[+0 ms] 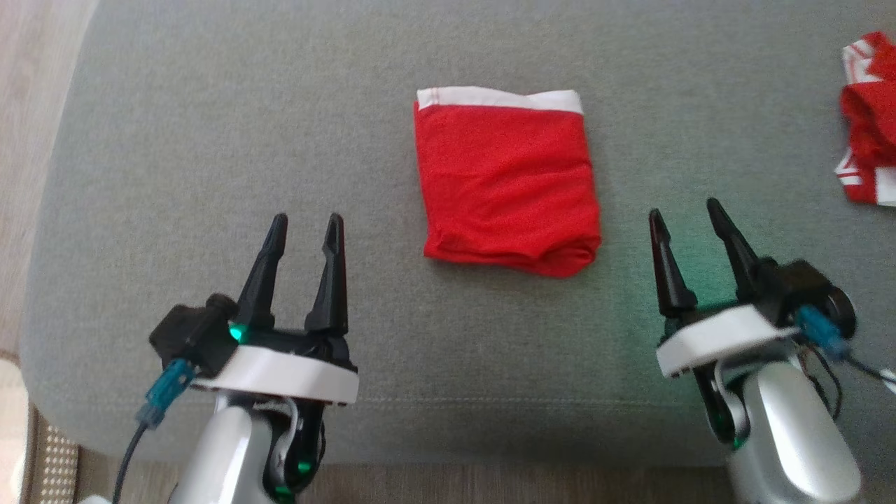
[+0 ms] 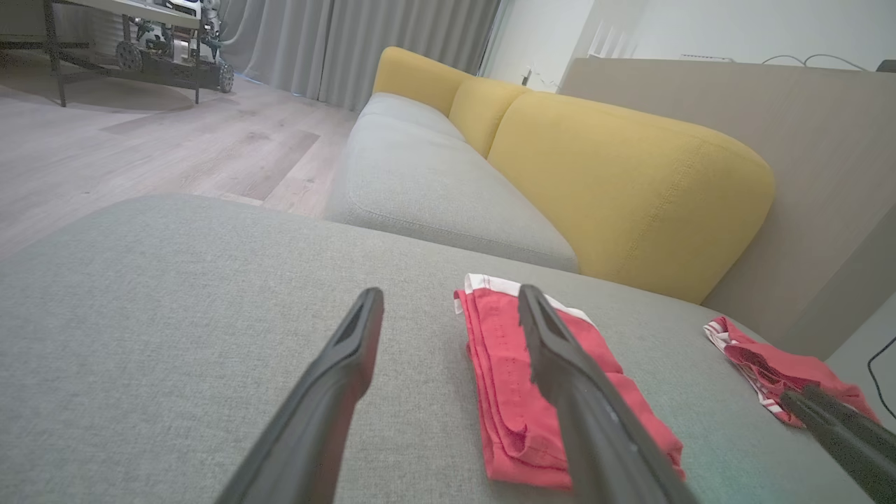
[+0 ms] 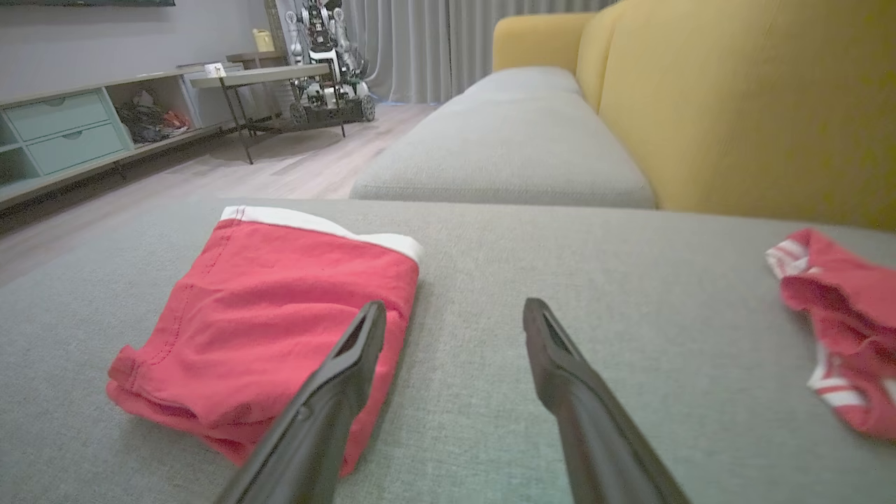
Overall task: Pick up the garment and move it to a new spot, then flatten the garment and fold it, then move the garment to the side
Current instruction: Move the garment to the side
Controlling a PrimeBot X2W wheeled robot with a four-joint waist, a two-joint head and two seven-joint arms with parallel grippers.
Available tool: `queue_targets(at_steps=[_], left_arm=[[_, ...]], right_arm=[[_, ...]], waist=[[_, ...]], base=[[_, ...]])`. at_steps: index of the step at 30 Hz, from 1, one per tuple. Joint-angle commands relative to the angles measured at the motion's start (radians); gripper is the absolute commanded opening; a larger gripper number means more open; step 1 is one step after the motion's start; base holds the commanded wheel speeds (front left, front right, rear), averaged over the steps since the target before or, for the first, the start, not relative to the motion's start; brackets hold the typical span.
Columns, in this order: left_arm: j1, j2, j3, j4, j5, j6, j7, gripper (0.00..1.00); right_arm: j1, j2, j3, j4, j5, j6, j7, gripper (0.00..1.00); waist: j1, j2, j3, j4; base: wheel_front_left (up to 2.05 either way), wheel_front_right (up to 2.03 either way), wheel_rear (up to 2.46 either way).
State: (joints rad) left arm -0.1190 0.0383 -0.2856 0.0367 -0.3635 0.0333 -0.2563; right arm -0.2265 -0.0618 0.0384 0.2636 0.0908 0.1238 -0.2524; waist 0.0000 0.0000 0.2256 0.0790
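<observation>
Both the left end effector (image 1: 304, 225) and right end effector (image 1: 684, 210) gape empty; the folded garment (image 1: 507, 178) lies between them on the grey cushion (image 1: 210, 140), slightly ahead, nearer the right.

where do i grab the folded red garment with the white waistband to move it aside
Probably the thick right edge of the folded red garment, coming from the right: the layers stack there, while the white waistband lies on the far side. The open right gripper could take that edge.
</observation>
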Motion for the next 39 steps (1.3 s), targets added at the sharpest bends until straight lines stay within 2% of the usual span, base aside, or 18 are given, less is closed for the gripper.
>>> queue_targets(at_steps=[1, 4, 13, 22, 23, 24, 31, 35, 39], left_arm=[[-0.054, 0.012, 0.019, -0.036, 0.003, -0.008, -0.006, 1.00], [-0.069, 0.012, 0.008, -0.032, 0.002, -0.009, -0.006, 1.00], [-0.101, 0.012, -0.026, -0.028, -0.004, -0.006, -0.006, 1.00], [-0.116, 0.012, -0.034, -0.033, -0.008, -0.003, -0.006, 1.00], [-0.116, 0.012, -0.035, -0.033, -0.008, -0.003, -0.006, 1.00], [-0.117, 0.012, -0.036, -0.032, -0.008, -0.003, -0.006, 1.00], [-0.114, 0.012, -0.033, -0.028, -0.003, 0.001, -0.006, 1.00], [-0.117, 0.012, -0.029, -0.030, 0.005, -0.005, -0.006, 1.00], [-0.130, 0.012, -0.022, -0.032, 0.020, -0.013, -0.006, 1.00]], right_arm=[[-0.084, 0.011, 0.038, 0.017, 0.040, 0.007, -0.003, 1.00], [-0.154, 0.011, 0.060, 0.099, 0.134, 0.007, 0.012, 1.00], [-0.313, -0.010, 0.087, 0.330, 0.283, 0.007, 0.032, 1.00], [-0.393, -0.030, 0.133, 0.463, 0.366, 0.007, 0.064, 1.00], [-0.399, -0.034, 0.145, 0.474, 0.371, 0.007, 0.065, 0.45], [-0.405, -0.040, 0.160, 0.483, 0.368, 0.007, 0.063, 0.00], [-0.440, -0.097, 0.255, 0.522, 0.255, 0.007, 0.011, 0.00], [-0.473, -0.130, 0.291, 0.502, 0.142, 0.007, -0.004, 0.00], [-0.509, -0.166, 0.313, 0.456, 0.077, 0.007, -0.008, 0.00]], waist=[[0.0000, 0.0000, 0.033, 0.025], [0.0000, 0.0000, 0.062, 0.049], [0.0000, 0.0000, 0.118, 0.118], [0.0000, 0.0000, 0.140, 0.148], [0.0000, 0.0000, 0.141, 0.150], [0.0000, 0.0000, 0.141, 0.151], [0.0000, 0.0000, 0.122, 0.120], [0.0000, 0.0000, 0.118, 0.070], [0.0000, 0.0000, 0.126, 0.004]], base=[[0.00, 0.00, 0.00], [0.00, 0.00, 0.00], [0.00, 0.00, 0.00], [0.00, 0.00, 0.00], [0.00, 0.00, 0.00], [0.00, 0.00, 0.00], [0.00, 0.00, 0.00], [0.00, 0.00, 0.00], [0.00, 0.00, 0.00]])
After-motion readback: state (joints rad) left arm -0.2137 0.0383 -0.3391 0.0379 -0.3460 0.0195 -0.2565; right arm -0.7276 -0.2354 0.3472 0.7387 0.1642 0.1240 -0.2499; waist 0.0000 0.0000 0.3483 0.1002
